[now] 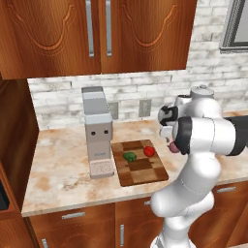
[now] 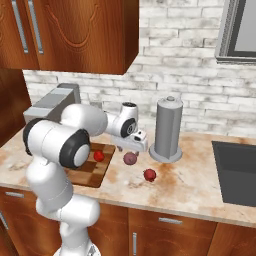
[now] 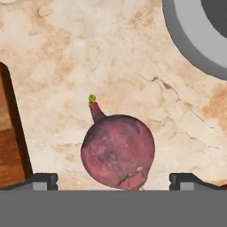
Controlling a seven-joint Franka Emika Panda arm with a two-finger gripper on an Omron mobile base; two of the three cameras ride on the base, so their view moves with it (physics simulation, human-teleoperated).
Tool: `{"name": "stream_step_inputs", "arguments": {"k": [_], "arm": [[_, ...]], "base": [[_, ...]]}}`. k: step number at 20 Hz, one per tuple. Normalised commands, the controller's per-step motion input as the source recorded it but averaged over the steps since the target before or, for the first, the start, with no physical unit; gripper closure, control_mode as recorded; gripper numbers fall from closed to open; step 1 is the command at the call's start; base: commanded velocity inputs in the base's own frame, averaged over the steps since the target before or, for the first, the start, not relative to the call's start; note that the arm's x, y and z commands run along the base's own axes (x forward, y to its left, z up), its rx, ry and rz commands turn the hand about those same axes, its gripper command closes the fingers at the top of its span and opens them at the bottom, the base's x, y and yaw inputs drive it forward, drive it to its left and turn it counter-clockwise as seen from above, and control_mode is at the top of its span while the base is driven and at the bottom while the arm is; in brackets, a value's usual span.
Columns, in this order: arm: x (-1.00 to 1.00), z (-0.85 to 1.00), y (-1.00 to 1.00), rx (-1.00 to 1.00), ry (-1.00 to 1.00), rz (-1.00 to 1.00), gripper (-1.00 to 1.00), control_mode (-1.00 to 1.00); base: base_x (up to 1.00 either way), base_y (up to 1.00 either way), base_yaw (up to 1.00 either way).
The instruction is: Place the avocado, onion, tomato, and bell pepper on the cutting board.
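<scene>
The round purplish-pink onion [image 3: 118, 152] lies on the marbled beige counter [image 2: 200, 185], just right of the checkered wooden cutting board [image 2: 92, 172]. The gripper [image 3: 113, 179] hovers released above it, one finger on each side. The dark-green avocado [image 1: 129, 156] lies on this board beside a red round item [image 1: 149, 151].

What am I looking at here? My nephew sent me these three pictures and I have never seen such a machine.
It is a simulated kitchen with a white robot arm. Two pictures come from cameras behind the arm, left and right; the third looks down from its hand. On the counter lies a cutting board carrying a green avocado and a red item. Another red item lies on the counter near a grey cylinder. The gripper is open, fingers either side of a purplish onion, which it does not yet hold.
</scene>
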Motion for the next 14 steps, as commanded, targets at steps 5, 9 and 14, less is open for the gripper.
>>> {"name": "stream_step_inputs", "arguments": {"k": [5,9,14], "arm": [[0.02,-0.28,-0.01,0.0,0.04,-0.01,-1.0,-1.0],[0.0,-0.32,0.0,0.0,0.05,-0.01,-1.0,-1.0],[0.0,-0.33,0.0,0.0,0.06,-0.02,1.0,-1.0]], "base": [[0.0,0.0,0.0],[0.0,0.0,0.0],[0.0,0.0,0.0]]}}
